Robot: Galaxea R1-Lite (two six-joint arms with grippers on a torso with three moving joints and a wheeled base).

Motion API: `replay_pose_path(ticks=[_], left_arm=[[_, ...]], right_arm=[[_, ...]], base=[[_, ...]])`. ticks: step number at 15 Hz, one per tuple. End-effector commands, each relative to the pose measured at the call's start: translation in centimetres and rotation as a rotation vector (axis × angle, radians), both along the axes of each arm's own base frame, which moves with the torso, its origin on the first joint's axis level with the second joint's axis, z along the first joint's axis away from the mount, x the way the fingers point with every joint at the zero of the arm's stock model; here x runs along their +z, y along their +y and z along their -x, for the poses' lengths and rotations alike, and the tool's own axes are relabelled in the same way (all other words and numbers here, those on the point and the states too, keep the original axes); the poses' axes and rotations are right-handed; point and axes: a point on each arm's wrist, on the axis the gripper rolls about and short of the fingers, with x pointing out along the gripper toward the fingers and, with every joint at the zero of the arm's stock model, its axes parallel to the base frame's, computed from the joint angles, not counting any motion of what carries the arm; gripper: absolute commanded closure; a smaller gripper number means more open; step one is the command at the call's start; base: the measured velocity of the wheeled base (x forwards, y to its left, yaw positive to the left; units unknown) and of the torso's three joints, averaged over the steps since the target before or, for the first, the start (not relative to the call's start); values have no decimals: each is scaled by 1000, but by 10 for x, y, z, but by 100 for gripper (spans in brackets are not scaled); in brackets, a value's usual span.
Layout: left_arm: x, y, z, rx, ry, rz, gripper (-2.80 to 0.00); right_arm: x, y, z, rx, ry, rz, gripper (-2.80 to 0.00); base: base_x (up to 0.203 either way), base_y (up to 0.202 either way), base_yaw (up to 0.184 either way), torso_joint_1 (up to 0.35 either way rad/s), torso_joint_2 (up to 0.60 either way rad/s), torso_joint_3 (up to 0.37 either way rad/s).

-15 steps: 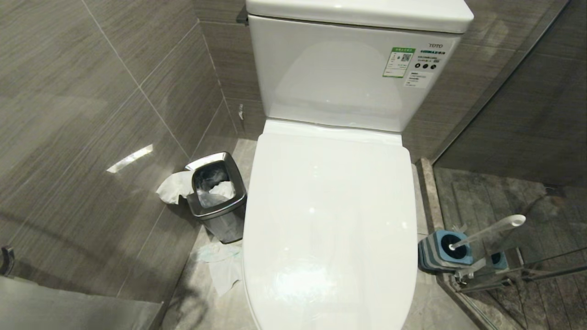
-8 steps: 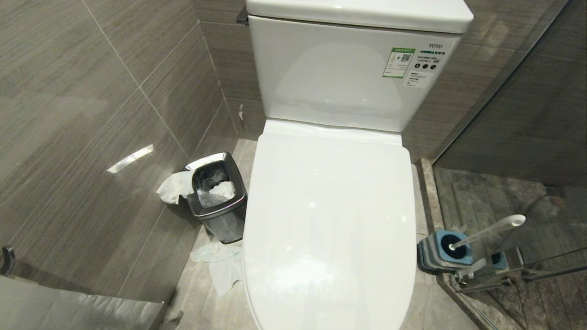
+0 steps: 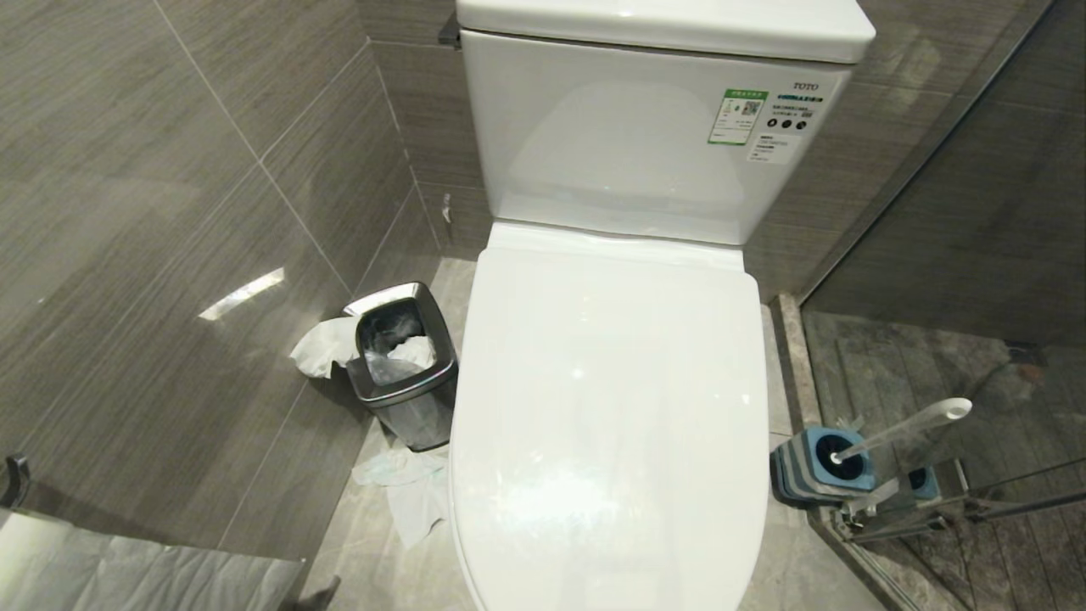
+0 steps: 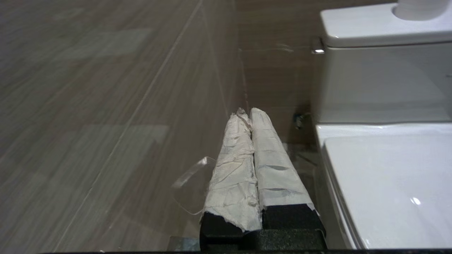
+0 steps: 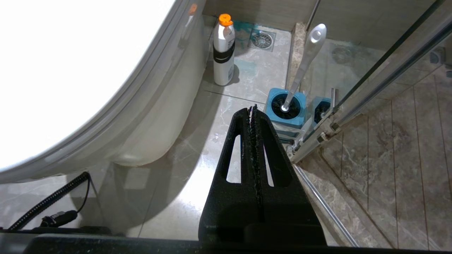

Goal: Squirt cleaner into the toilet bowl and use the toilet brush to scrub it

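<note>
- The toilet bowl [image 3: 607, 407] fills the middle of the head view with its white lid down flat, so the basin is hidden; the tank behind it carries green-white stickers [image 3: 738, 116] on its upper right.
- The toilet brush [image 3: 904, 428] stands on the floor to the right of the toilet, its white handle leaning out of a square blue-topped holder [image 3: 814, 467] just beside the glass shower partition [image 3: 959, 501].
- In the right wrist view the same brush [image 5: 306, 60] rises from the holder [image 5: 285, 107], and a silver spray bottle with an orange cap [image 5: 224, 49] stands on the floor close to the toilet's base.
- No teal cleaner liquid can be made out on the closed toilet.
- A steel waste bin [image 3: 400, 365] sits on the floor left of the toilet, with crumpled tissue [image 3: 321, 346] hanging at its side and more paper [image 3: 407, 492] lying on the tiles in front of it.
- The left tool [image 4: 249, 113] has its two tape-wrapped fingers pressed together, holding nothing, raised beside the toilet's left edge and pointing towards the tiled wall.
- The right tool [image 5: 253, 109] has its black fingers together, empty, above the floor and short of the brush holder.
</note>
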Motion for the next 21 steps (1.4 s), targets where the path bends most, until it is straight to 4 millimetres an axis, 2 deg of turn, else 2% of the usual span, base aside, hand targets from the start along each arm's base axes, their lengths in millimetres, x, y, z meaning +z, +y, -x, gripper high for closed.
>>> replay_pose_path(ticks=[1, 4, 6, 10, 13, 15, 16, 19, 21], left_arm=[[-17, 3, 18, 40, -70, 23, 0], [-53, 3, 32, 81, -114, 39, 0], [-79, 0, 35, 116, -104, 39, 0], [-96, -13, 28, 173, -96, 48, 0], [-96, -13, 28, 157, -104, 33, 0], [-106, -13, 25, 153, -93, 28, 0], [-115, -12, 30, 147, -108, 19, 0], [-158, -10, 38, 143, -122, -6, 0], [-181, -10, 26, 151, -110, -23, 0]], right_arm=[[0, 0, 0, 0, 1, 0, 0], [0, 0, 0, 0, 1, 0, 0], [0, 0, 0, 0, 1, 0, 0], [0, 0, 0, 0, 1, 0, 0], [0, 0, 0, 2, 1, 0, 0], [0, 0, 0, 0, 1, 0, 0], [0, 0, 0, 0, 1, 0, 0], [0, 0, 0, 0, 1, 0, 0], [0, 0, 0, 0, 1, 0, 0]], base=[[0, 0, 0, 0, 0, 0], [0, 0, 0, 0, 0, 0], [0, 0, 0, 0, 0, 0], [0, 0, 0, 0, 0, 0], [0, 0, 0, 0, 0, 0], [0, 0, 0, 0, 0, 0], [0, 0, 0, 0, 0, 0], [0, 0, 0, 0, 0, 0], [0, 0, 0, 0, 0, 0]])
